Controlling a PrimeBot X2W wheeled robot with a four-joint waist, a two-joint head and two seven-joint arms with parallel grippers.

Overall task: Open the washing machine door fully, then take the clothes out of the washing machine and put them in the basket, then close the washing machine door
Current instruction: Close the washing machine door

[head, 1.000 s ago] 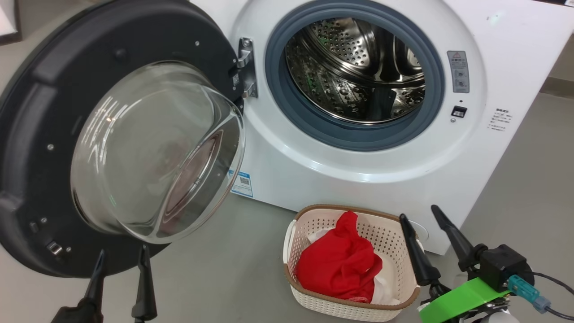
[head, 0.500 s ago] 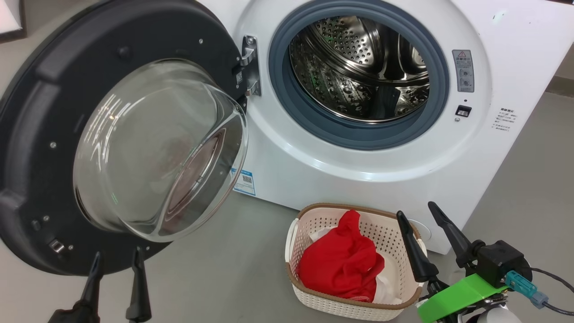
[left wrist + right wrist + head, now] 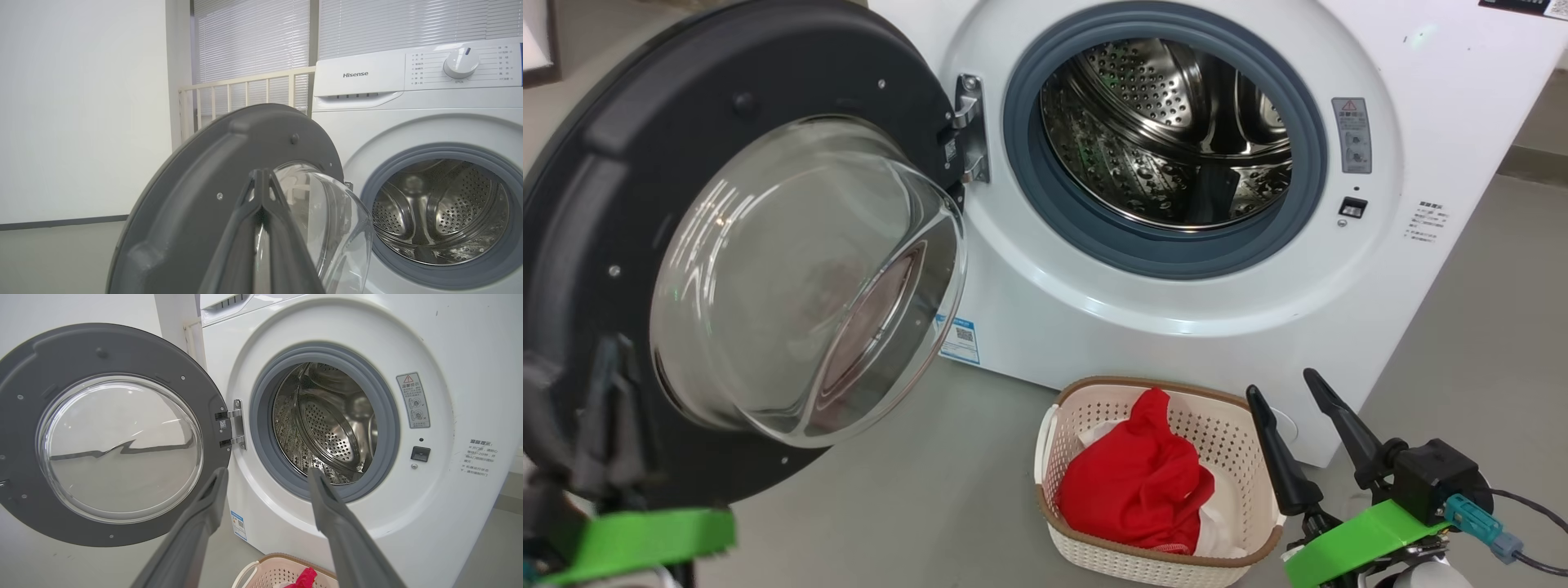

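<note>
The washing machine door stands swung open to the left, its glass bowl bulging toward me. Inside the washing machine the steel drum shows no clothes. Red and white clothes lie in the basket on the floor before the machine. My left gripper is blurred in front of the door's lower left rim; in the left wrist view its fingers are pressed together, shut and holding nothing. I cannot tell whether it touches the door. My right gripper is open beside the basket's right end.
A cream railing and window blinds stand behind the machine on the left. A white wall lies beyond the open door. Grey floor spreads between door and basket. A cable trails from my right wrist.
My left gripper has risen from the bottom edge to the door's lower left rim, and its fingers have come together. The right gripper and basket have stayed put; the camera shifted slightly.
</note>
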